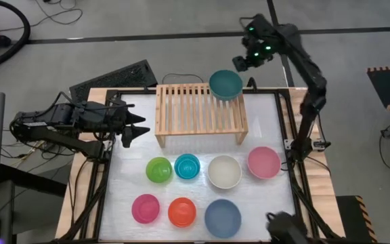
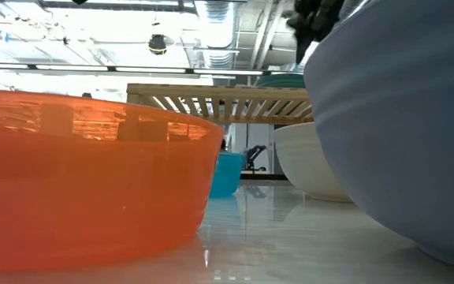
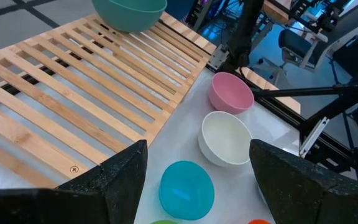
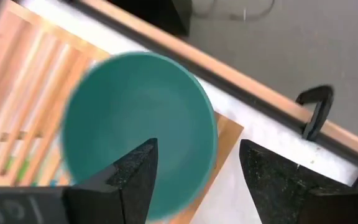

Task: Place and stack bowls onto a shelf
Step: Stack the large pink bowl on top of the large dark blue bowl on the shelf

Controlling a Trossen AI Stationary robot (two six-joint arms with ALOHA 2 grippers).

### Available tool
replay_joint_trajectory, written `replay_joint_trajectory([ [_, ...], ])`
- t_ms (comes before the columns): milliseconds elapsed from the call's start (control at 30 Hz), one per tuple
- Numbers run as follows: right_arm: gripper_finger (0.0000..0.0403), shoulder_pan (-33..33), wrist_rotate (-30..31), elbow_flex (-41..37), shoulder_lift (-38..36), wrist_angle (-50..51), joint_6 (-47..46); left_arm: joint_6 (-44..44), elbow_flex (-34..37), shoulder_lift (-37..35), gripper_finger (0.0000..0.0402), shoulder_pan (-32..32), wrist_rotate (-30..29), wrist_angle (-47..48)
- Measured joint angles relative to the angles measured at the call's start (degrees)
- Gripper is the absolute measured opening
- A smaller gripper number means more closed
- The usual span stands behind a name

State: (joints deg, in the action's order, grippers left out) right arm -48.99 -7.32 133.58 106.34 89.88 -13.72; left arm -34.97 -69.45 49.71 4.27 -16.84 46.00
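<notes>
Teal green bowl (image 1: pixel 226 85) sits on the shelf (image 1: pixel 198 108), at its far right corner, rim up and partly overhanging the edge. That corner leaves the rest of the slats free, presumably so the other bowls can line up beside it or stack into it.

Seven bowls wait on the white surface (image 1: pixel 263 196) in front of the shelf. One row: green bowl (image 1: pixel 159 169), cyan bowl (image 1: pixel 187 166), cream bowl (image 1: pixel 224 171), light pink bowl (image 1: pixel 263 163). Nearer row: magenta bowl (image 1: pixel 145 208), orange bowl (image 1: pixel 182 212), slate blue bowl (image 1: pixel 222 217).

Right gripper (image 1: pixel 249 59) hangs just beyond that shelf corner, above the teal green bowl. Fingers spread, nothing between them; from the wrist view they appear clear of the rim, though contact is hard to rule out.

Left gripper (image 1: pixel 138 127) waits beside the shelf's left end, fingers spread, empty.
</notes>
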Motion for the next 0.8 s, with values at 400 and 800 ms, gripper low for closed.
replay_joint_trajectory([
  [400, 0.0254, 7.24, 4.77, -0.88, -19.28, 0.01, -4.10, 1.22, 0.00, 0.00, 0.0265, 0.00, 1.55, -0.59],
  [800, 0.0254, 39.56, 11.32, -31.53, -39.77, 0.23, -34.99, 1.49, 0.00, 0.02, 0.0265, 0.00, 3.01, -0.49],
])
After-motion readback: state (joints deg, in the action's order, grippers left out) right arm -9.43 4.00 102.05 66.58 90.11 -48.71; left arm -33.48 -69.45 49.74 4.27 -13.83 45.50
